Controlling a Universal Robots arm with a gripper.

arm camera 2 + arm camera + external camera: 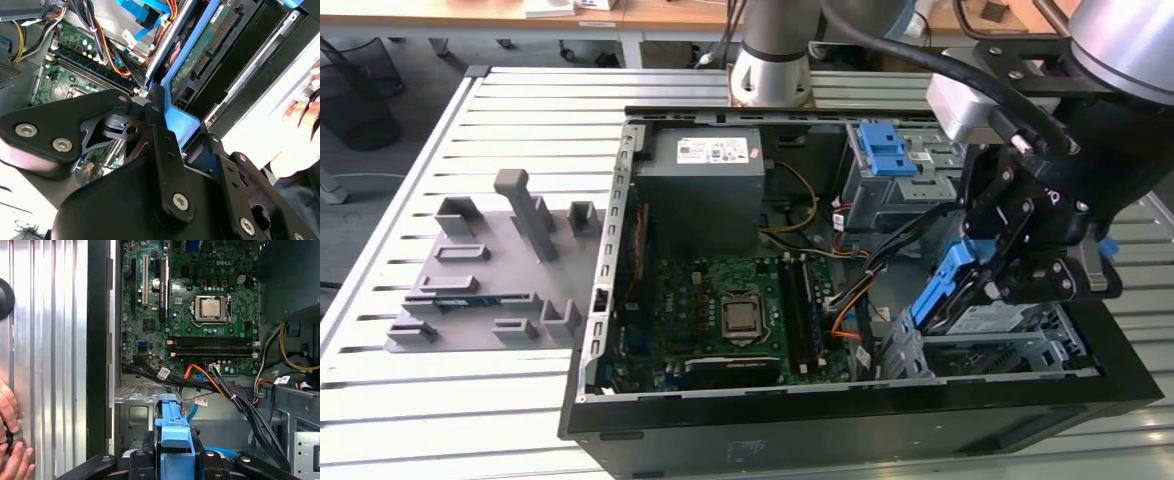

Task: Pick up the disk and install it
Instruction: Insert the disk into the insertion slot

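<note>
Silver-grey arm (767, 55) with black cables (987, 88); black fingers (161, 137) dotted with silver screws (180, 201)

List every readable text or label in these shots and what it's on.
Nothing quotable with confidence.
The sticker on the power-supply box: print too small.
The motherboard: maker's logo, left unquoted; other markings too small.
The cable tags: blurred.
The disk: circuit-board side shows, no readable label.

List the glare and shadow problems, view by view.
Second wrist view: the table is blown out to white. First wrist view: even light on the motherboard and the disk, mild sheen on the table's slats. Exterior view: soft light, no glare, the case interior dimmer than the table.
</note>
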